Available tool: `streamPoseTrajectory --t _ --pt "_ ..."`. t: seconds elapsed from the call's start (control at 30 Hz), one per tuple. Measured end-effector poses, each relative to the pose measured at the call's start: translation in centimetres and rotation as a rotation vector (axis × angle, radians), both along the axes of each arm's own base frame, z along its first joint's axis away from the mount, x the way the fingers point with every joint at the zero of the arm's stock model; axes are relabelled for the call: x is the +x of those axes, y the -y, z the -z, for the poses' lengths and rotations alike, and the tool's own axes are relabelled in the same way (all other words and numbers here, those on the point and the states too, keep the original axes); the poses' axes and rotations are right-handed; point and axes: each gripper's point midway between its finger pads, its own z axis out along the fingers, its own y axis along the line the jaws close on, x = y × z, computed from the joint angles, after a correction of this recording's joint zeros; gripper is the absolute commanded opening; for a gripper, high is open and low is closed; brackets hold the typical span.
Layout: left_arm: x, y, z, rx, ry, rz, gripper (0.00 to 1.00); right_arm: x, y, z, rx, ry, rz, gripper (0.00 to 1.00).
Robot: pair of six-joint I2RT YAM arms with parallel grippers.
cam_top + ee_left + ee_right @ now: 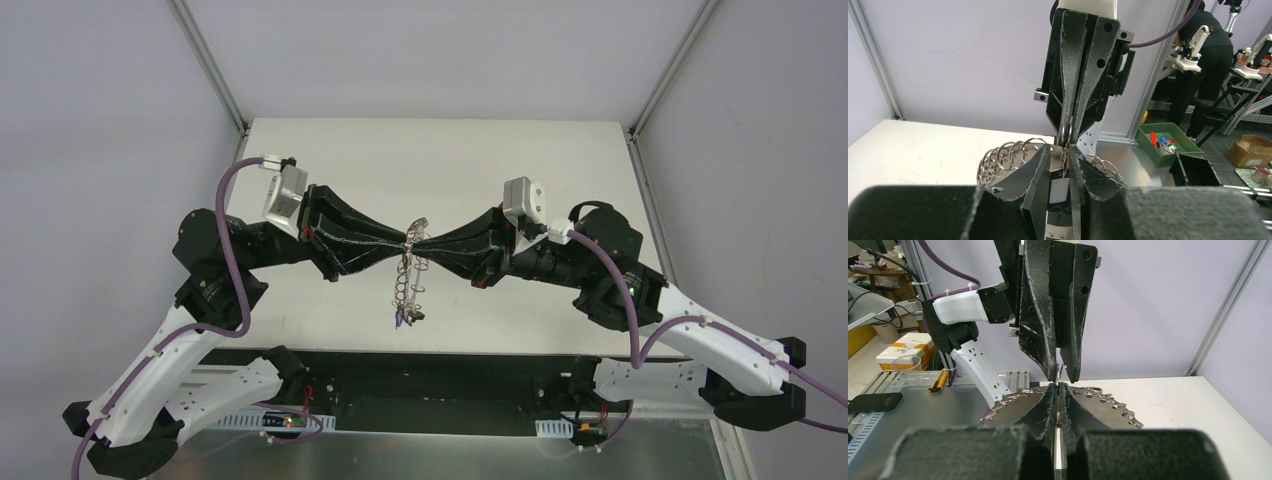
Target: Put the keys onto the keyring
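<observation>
top cam: keys (pixel 401 316) hang below keyring (pixel 410 265) | wrists: loops (pixel 1008 155) only (keys hidden)

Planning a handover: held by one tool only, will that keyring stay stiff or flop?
The keyring likely stays stiff: its flat metal plate looks unbent. Its wire loops and the keys dangling below would probably swing. Pinched at one edge, it may pivot.
</observation>
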Motion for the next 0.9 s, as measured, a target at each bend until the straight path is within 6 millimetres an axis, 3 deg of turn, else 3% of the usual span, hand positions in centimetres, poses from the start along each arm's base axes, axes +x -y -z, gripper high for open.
streamPoseTrajectory --t 0.67,0.77,0.9 --pt "-0.29 0.17 -0.48 -0.016 0.008 0.027 0.10 0.14 -0.23 -0.47 0.020 0.008 0.014 0.00" --pt "-0.34 0.16 -0.54 -0.018 0.009 0.029 0.00 0.10 -0.23 -0.56 0.024 0.009 0.013 0.00" --pt "-0.39 0.14 -0.64 -0.022 0.010 0.031 0.00 0.03 -0.23 -0.70 0.029 0.011 0.011 0.00"
